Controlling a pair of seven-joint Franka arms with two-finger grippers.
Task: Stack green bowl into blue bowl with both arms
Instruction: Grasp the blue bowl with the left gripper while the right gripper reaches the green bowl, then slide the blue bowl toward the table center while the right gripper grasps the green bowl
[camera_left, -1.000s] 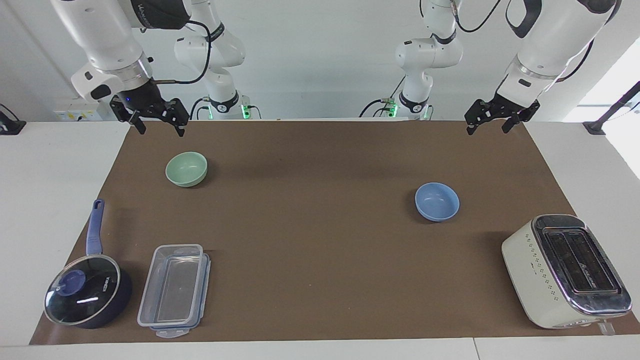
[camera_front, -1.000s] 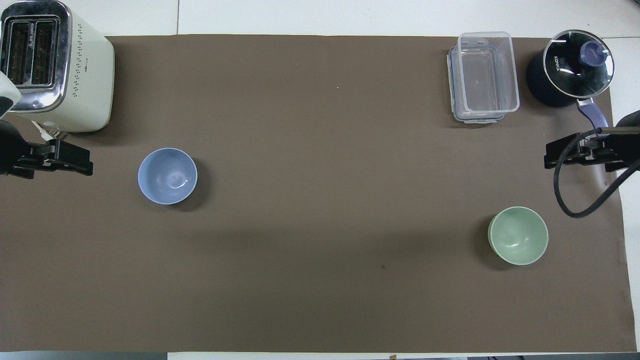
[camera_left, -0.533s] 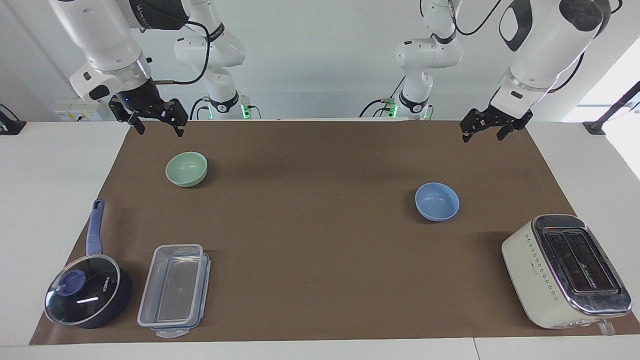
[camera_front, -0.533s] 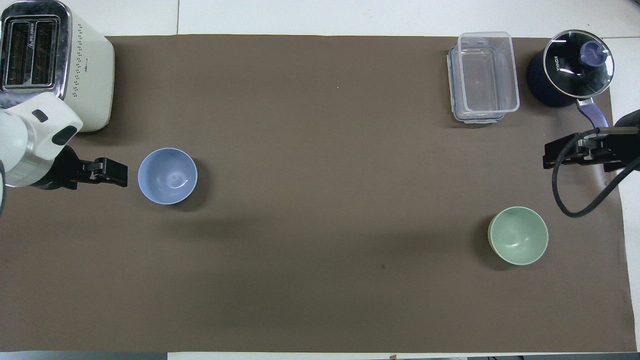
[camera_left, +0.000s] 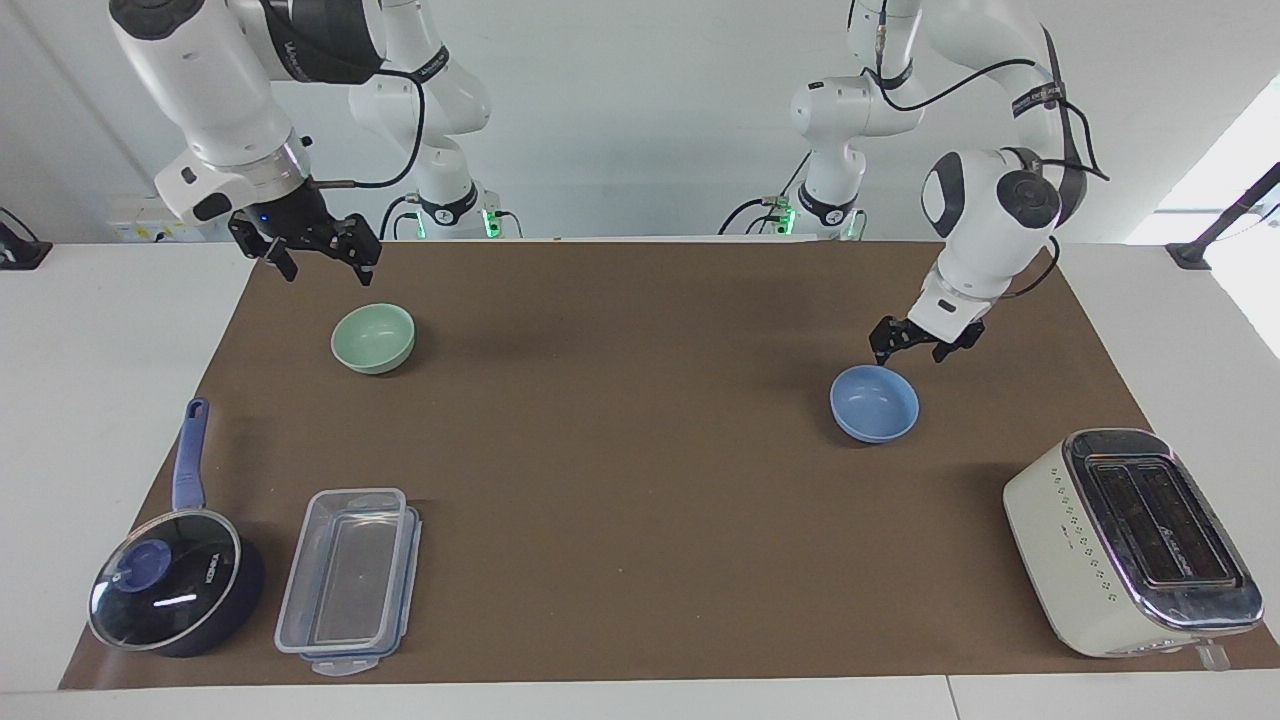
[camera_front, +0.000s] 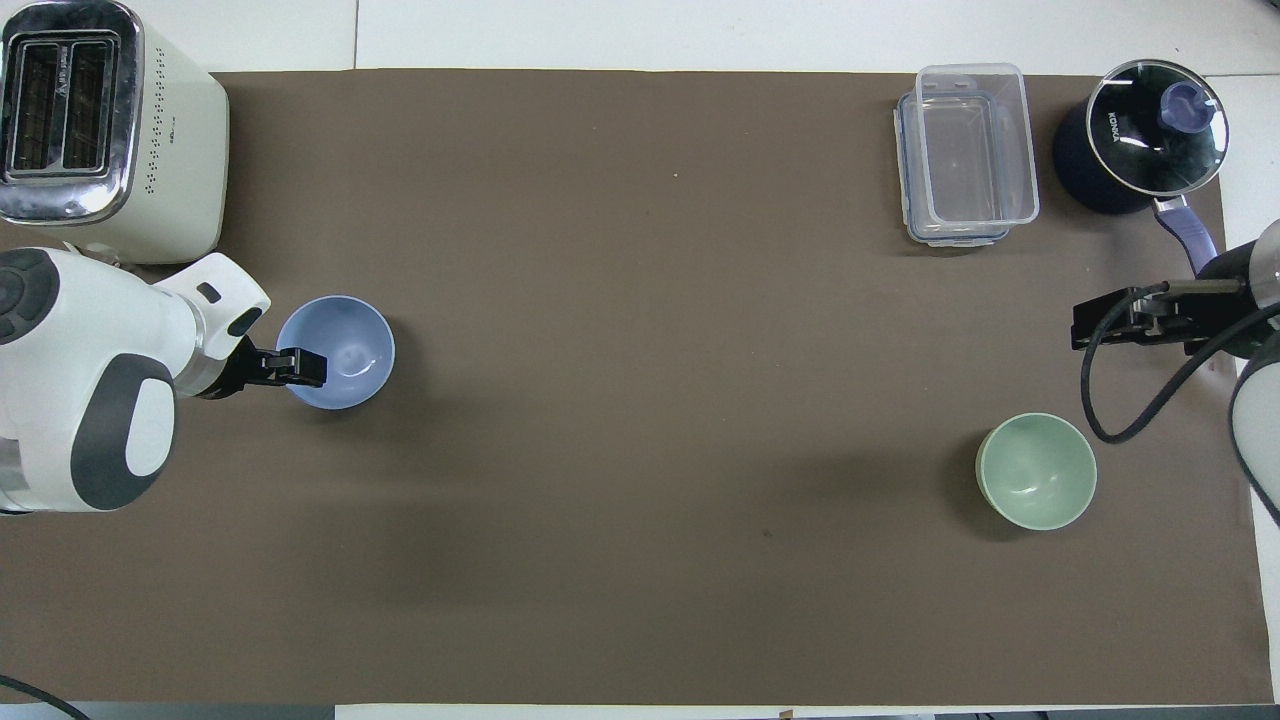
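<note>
Grasping the blue bowl is the step in hand, and the left gripper is hanging just above that bowl's rim on the side nearer the robots, jaws apart and holding nothing. To do it well, I judge one finger should be going inside the rim and one outside, dropping straight down so the bowl is not nudged along the mat; closing gently matters, since a smooth wall can slip. The green bowl is sitting upright toward the right arm's end of the table, well apart from the blue one. The right gripper is hovering empty with jaws wide, above the mat's edge near the green bowl, not touching it.
</note>
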